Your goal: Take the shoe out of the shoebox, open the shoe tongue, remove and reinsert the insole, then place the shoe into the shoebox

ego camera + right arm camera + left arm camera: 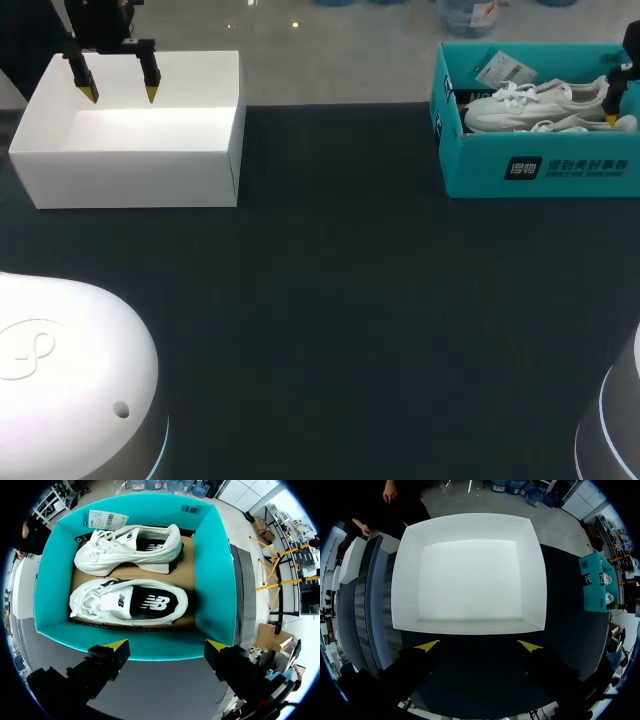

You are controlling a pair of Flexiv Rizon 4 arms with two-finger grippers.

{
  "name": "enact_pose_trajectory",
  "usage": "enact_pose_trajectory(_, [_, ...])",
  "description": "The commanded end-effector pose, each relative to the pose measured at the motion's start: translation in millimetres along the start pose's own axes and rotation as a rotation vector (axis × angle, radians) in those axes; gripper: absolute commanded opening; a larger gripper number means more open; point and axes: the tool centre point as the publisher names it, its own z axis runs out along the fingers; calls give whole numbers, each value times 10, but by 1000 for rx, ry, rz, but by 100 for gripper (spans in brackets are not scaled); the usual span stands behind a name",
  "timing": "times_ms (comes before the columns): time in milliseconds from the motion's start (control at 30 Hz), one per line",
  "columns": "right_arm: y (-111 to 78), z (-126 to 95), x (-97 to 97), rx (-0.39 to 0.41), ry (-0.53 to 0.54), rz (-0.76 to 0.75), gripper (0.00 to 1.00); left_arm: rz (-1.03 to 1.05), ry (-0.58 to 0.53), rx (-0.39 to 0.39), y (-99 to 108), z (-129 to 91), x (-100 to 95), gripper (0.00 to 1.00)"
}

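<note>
Right gripper [167,645] hung spread above the shoebox [214,565]; left gripper [479,646] spread too. Nearer shoe [127,602] looked light, soft-sided; its stiffer heel seemed the best hold.

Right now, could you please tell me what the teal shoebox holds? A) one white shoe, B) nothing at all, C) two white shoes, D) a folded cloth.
C: in the right wrist view the teal shoebox holds a pair, one shoe on its side and one upright shoe with its dark insole showing.
</note>
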Motion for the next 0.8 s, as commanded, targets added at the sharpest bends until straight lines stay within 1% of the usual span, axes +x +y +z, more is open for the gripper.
enact_pose_trajectory(33, [182,128,-35,26,7,17,100,0,0,0,0,0,0,100])
enact_pose_trajectory(133, [225,175,-45,5,-14,20,100,0,0,0,0,0,0,100])
enact_pose_trajectory(300, [284,262,-43,-37,-8,36,100,0,0,0,0,0,0,100])
enact_pose_trajectory(433, [310,356,-19,-52,-7,77,100,0,0,0,0,0,0,100])
enact_pose_trajectory(667, [306,542,-28,-38,-11,87,100,0,0,0,0,0,0,100])
enact_pose_trajectory(800, [332,608,-43,-41,3,95,100,0,0,0,0,0,0,100])
